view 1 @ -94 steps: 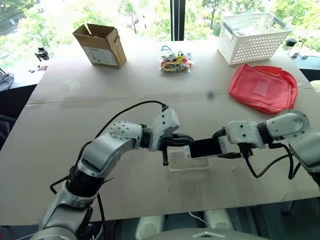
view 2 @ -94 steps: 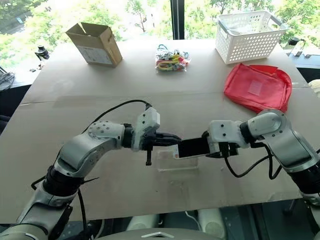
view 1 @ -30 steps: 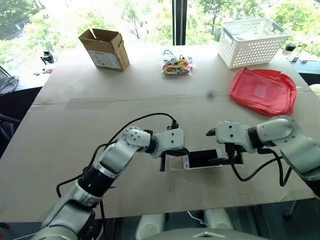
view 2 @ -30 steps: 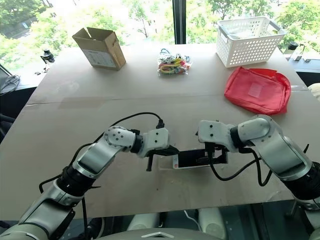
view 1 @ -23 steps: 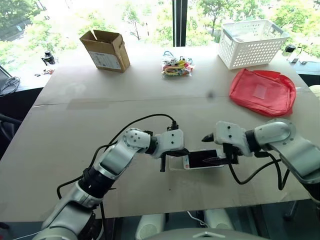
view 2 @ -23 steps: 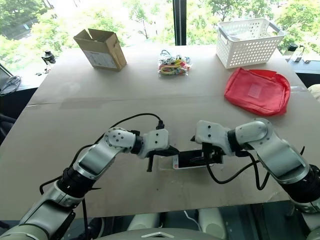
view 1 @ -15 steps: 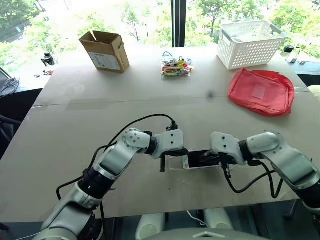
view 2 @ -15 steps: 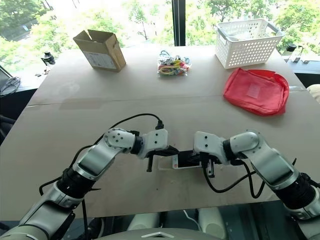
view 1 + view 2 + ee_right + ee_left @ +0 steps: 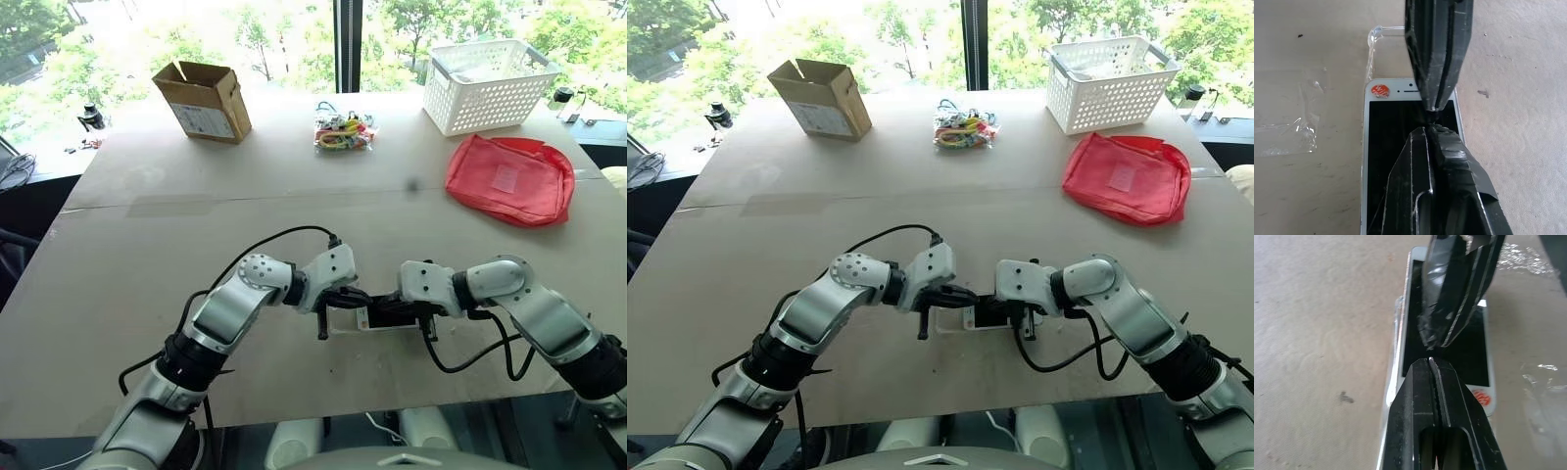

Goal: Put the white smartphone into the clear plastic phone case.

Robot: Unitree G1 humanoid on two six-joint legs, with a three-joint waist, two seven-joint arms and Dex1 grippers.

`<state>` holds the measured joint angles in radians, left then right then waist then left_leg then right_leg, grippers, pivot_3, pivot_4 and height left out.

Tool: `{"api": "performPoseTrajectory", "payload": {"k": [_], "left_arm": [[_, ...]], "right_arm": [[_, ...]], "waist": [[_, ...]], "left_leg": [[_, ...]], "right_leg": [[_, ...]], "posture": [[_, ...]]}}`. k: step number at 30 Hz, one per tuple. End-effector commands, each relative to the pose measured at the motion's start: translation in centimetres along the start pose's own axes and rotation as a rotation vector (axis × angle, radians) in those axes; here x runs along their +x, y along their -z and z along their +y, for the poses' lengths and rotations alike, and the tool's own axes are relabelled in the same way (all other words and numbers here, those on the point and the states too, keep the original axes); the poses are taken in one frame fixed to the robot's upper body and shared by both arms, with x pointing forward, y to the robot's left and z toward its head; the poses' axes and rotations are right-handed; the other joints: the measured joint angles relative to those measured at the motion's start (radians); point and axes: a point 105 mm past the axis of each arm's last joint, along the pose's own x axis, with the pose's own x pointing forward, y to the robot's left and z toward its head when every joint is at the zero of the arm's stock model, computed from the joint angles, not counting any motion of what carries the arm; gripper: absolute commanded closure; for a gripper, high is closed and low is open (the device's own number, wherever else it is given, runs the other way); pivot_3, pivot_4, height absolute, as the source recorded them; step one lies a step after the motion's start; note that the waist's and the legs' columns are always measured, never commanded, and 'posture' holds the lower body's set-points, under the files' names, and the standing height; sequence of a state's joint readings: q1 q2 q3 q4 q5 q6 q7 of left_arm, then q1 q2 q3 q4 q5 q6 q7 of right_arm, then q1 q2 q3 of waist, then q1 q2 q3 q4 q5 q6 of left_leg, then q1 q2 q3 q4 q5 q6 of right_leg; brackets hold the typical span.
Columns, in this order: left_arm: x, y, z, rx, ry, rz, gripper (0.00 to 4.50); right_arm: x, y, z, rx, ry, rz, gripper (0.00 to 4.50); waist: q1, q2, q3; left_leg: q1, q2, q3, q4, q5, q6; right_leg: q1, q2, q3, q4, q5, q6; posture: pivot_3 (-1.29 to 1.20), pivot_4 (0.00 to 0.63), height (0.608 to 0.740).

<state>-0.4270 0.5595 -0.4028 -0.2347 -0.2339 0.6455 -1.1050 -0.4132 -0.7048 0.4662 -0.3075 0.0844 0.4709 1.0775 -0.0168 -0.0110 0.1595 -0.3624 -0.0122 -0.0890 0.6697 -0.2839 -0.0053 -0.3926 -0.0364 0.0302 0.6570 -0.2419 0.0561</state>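
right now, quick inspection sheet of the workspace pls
surface: tan table, seam across the middle.
job's things: white smartphone lies screen up only partly over the clear plastic phone case, not seated in it; one whole case end sticks out well past the phone's end.
clutter: cardboard box, bag of coloured bits, white basket, red pouch, plastic scrap.
grippers: left gripper and right gripper both shut, tips meeting over the screen.
cables: black leads loop off both wrists.
surroundings: windows, trees outside.
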Motion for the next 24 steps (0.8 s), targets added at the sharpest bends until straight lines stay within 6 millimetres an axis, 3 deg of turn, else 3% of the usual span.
{"api": "performPoseTrajectory", "payload": {"k": [1, 9, 14, 20, 24], "left_arm": [[-0.1, 0.5, -0.9, 0.022, 0.037, 0.038, 4.5], [0.1, 1.6, -1.1, 0.016, 0.052, 0.077, 4.5], [0.4, 2.2, -1.3, 0.009, 0.064, 0.096, 4.5], [0.5, 3.5, -1.4, -0.012, 0.07, 0.135, 4.5], [0.3, 5.1, -0.7, 0.005, 0.043, 0.21, 4.5]], "right_arm": [[0.4, 3.0, 0.3, 0.087, 0.0, 0.101, 4.47], [-0.1, 3.0, 0.0, 0.096, 0.019, 0.101, 4.47], [-0.4, 1.8, -0.7, 0.105, 0.048, 0.053, 4.47], [-2.1, -0.8, -1.3, 0.129, 0.075, -0.072, 4.47], [-4.6, -2.8, -1.3, 0.207, 0.082, -0.173, 4.47]], "waist": [[0.0, 0.0, 0.0], [0.003, 0.0, 0.0], [0.004, 0.0, 0.0], [0.005, 0.0, 0.0], [0.004, 0.002, 0.001]], "left_leg": [[0.0, 0.0, 0.0, 0.0, 0.0, 0.0], [0.0, 0.0, 0.0, 0.0, 0.0, 0.0], [0.0, 0.0, 0.0, 0.0, 0.0, 0.0], [-0.001, 0.0, -0.001, -0.001, 0.0, 0.0], [-0.003, 0.0, -0.001, -0.001, 0.0, 0.0]], "right_leg": [[0.0, 0.0, 0.0, 0.0, 0.0, 0.0], [0.0, 0.0, 0.0, -0.001, 0.0, 0.0], [0.0, 0.0, 0.0, -0.001, 0.0, 0.0], [0.0, 0.0, 0.0, -0.002, 0.0, 0.0], [-0.002, -0.001, 0.0, -0.003, 0.0, -0.001]], "posture": [[0.0, 0.15, 0.74], [0.0, 0.15, 0.74], [0.0, 0.15, 0.74], [0.0, 0.15, 0.74], [0.0, 0.15, 0.74]]}}
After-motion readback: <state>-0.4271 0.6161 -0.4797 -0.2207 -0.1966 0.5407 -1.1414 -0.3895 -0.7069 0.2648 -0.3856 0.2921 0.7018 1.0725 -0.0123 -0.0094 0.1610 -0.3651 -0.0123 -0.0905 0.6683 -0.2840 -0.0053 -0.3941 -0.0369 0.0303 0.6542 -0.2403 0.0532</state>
